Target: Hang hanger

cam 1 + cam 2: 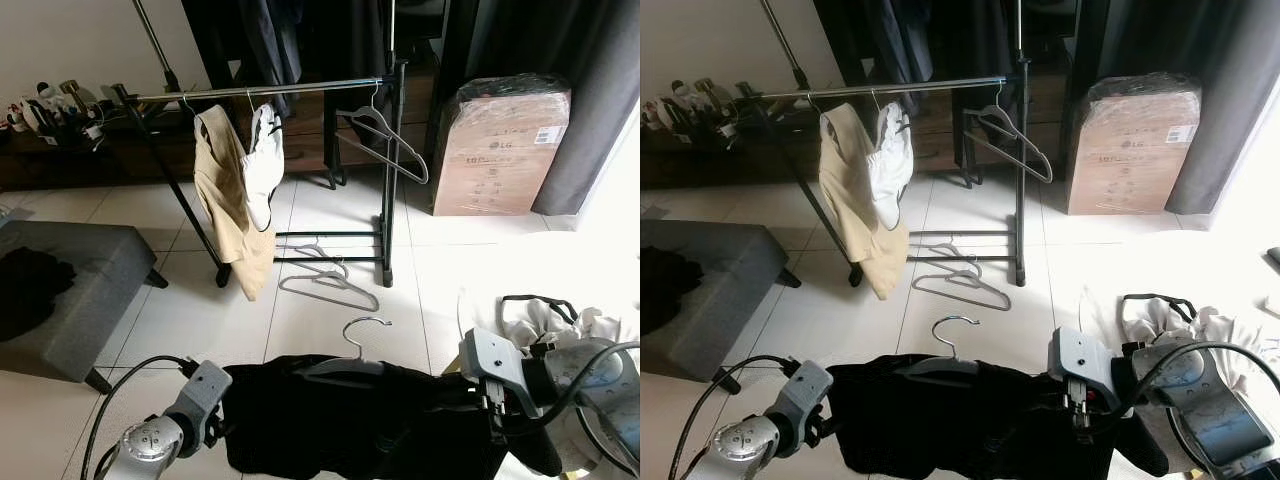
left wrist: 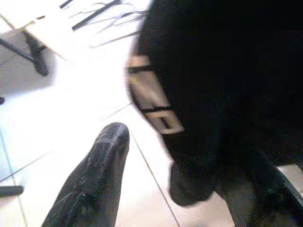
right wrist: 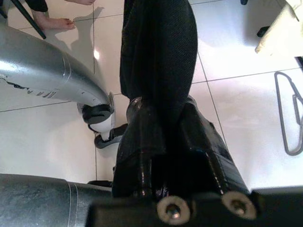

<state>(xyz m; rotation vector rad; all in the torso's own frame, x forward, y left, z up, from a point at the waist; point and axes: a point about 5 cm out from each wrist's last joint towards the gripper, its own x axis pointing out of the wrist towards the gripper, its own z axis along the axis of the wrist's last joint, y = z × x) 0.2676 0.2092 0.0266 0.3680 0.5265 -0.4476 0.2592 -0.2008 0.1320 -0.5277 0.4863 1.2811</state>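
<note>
rail (image 1: 300, 88) middle free, garments (image 1: 235, 180) left

A wrapped cardboard box (image 1: 500, 145) stands by dark curtains (image 1: 580, 70); a grey bench (image 1: 60, 290) holds perhaps dark cloth.

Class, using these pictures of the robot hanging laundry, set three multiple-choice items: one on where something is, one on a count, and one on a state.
1. Where do the loose grey wire hangers lie?
A. On the white tiled floor by the foot of the black metal clothes rail
B. On the grey upholstered bench
C. On the wrapped brown cardboard box

2. How many garments hang on the rail?
A. None
B. Two
C. Five

3. What is the right tool doing?
A. Open above the floor
B. Gripping the box
C. Shut on the black garment on a grey hanger

Answers: 1 A, they rest on tiles beneath the rail. 2 B, a tan garment and a white one. 3 C, black cloth is pinched between its fingers.
</note>
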